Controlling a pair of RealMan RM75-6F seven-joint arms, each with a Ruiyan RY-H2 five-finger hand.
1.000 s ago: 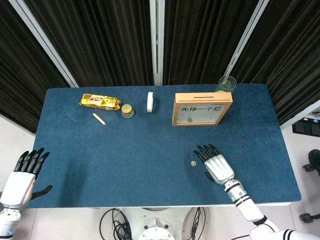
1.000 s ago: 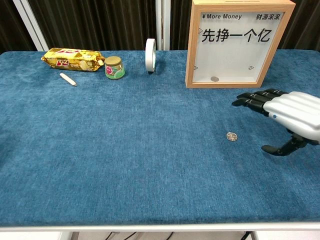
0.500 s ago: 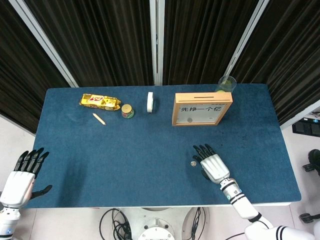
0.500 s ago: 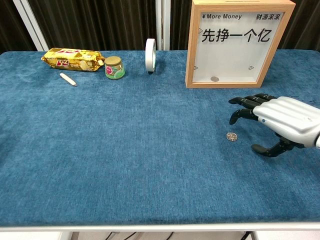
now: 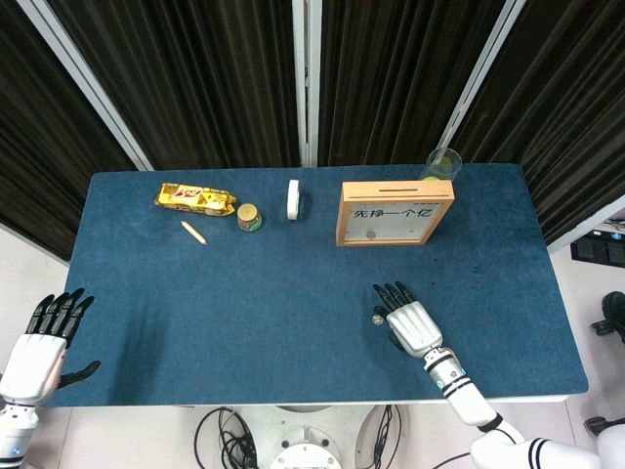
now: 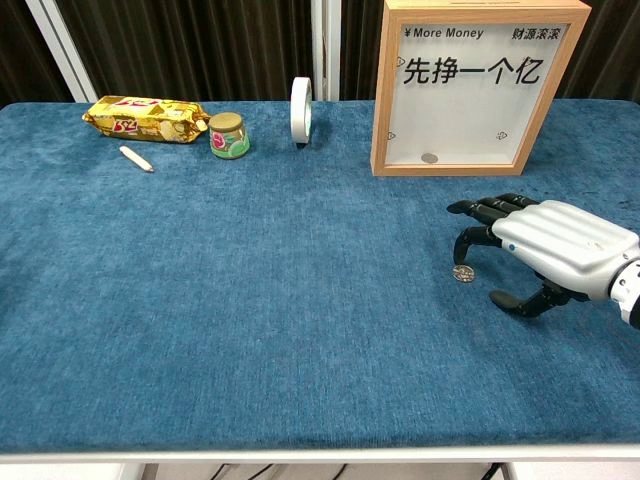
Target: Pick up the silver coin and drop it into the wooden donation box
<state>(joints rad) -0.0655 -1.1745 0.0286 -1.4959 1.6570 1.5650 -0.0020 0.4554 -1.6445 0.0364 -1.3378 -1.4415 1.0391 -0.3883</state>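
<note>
The silver coin (image 5: 377, 318) (image 6: 463, 273) lies flat on the blue table, near the front right. My right hand (image 5: 410, 320) (image 6: 545, 250) hovers palm down just right of it, fingers spread, one fingertip curling down over the coin; it holds nothing. The wooden donation box (image 5: 395, 213) (image 6: 474, 85) stands upright behind the coin, with a slot on top and one coin visible inside at the bottom. My left hand (image 5: 44, 342) hangs open off the table's front left corner, seen only in the head view.
Along the back of the table (image 5: 244, 293) sit a yellow snack packet (image 5: 195, 199), a small green jar (image 5: 249, 217), a white tape roll (image 5: 292, 199) on edge and a wooden stick (image 5: 193, 233). A green cup (image 5: 442, 163) stands behind the box.
My right hand has slid left toward the coin and its fingers have curled down; a fingertip now hangs over the coin. The coin and left hand have not moved.
</note>
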